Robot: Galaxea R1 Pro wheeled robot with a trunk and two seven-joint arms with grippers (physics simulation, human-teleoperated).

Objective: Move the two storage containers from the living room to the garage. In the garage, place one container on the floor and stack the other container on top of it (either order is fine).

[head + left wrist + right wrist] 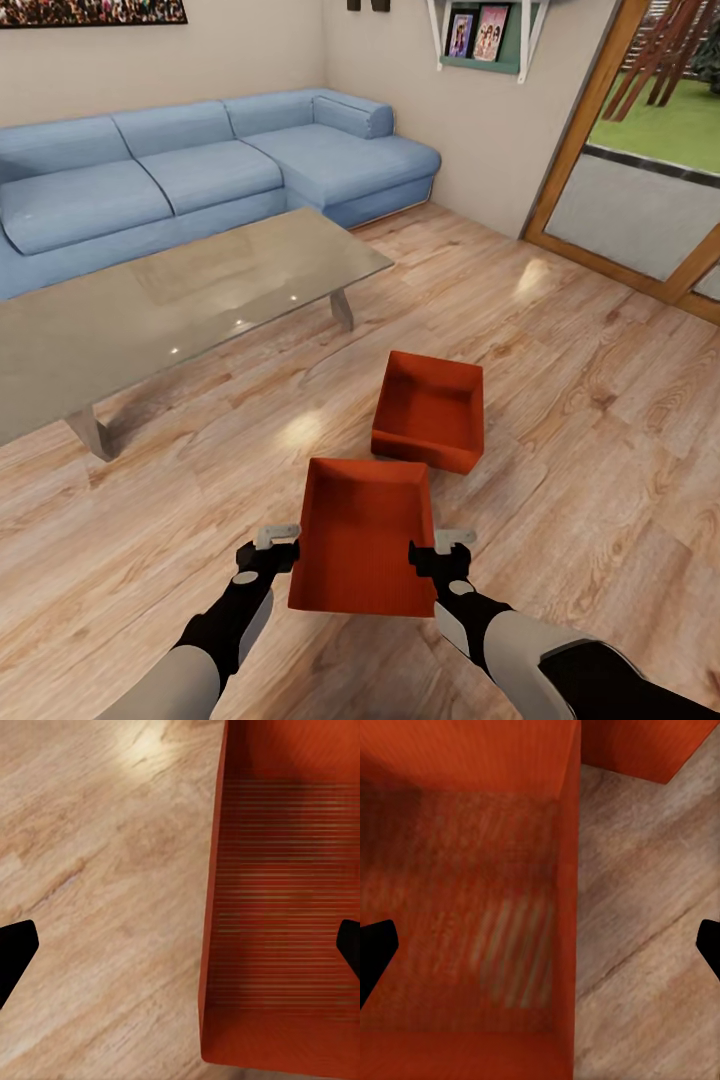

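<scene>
Standing on the light wood-plank floor (600, 420) of the living room, the two storage containers are near each other in front of the robot. The nearer container (362, 555) lies between the two arms, and its far edge comes just beside the near wall of the farther container (430, 415), which is turned at a small angle to it. Both are red-orange, open on top and ribbed inside.

The left gripper (283, 545) is at the left long wall of the nearer container, and the right gripper (440, 550) is at its right long wall. In the left wrist view the left gripper (180, 949) has its fingers spread wide, one dark tip over the floor and the other over the inside of the container, so the wall passes between them. In the right wrist view the right gripper (540, 949) is spread in the same way across the opposite wall. I cannot tell if any finger touches the wall.

Behind the containers there is a glass-topped coffee table (150, 310), then a blue sectional sofa (200, 180) along the cream wall. A wood-framed glass door (640, 200) is at the right side.
</scene>
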